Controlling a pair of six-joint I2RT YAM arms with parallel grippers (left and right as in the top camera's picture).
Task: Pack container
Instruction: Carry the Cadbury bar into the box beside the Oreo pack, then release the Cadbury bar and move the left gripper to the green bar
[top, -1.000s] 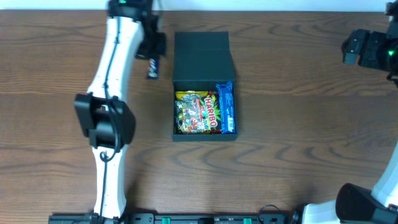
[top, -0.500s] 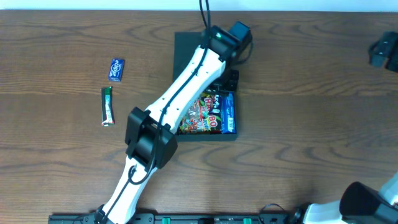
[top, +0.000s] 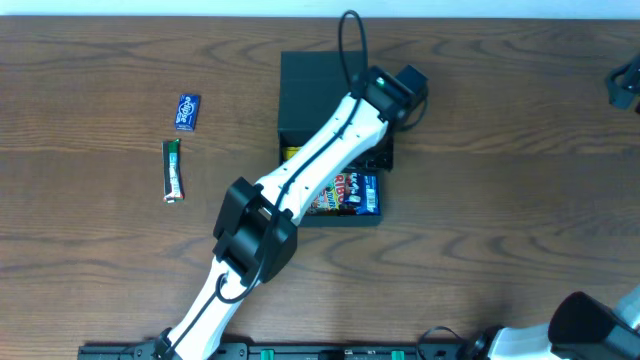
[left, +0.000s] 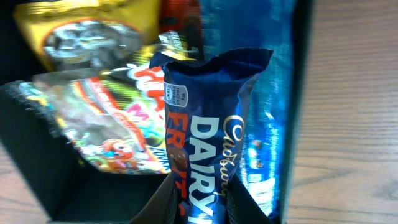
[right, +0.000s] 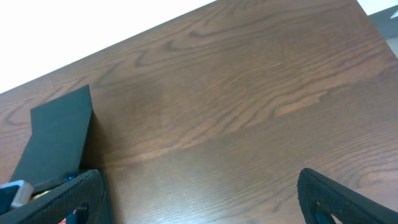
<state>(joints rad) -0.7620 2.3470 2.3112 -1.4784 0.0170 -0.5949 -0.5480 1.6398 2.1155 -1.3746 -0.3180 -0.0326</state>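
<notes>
The container (top: 300, 90) is a dark teal-grey box in the middle of the table, its flap lid open toward the far side. Inside lie a Haribo bag (top: 335, 190) and a blue packet (top: 368, 195). My left gripper (top: 380, 152) is over the box's right side, shut on a blue Cadbury Dairy Milk bar (left: 211, 143). The left wrist view shows my left gripper (left: 202, 208) holding the bar above the Haribo bag (left: 106, 118), next to the box's right wall (left: 303, 93). My right gripper (right: 199, 199) is open and empty, far off at the table's right edge (top: 628, 85).
A small blue packet (top: 187, 111) and a green bar (top: 173, 170) lie on the wooden table, left of the container. The left arm (top: 300, 185) crosses the box diagonally. The lid also shows in the right wrist view (right: 56, 137).
My left arm swung from the table left of the container to over its right side, carrying the blue bar. The right gripper drew back toward the right edge.
</notes>
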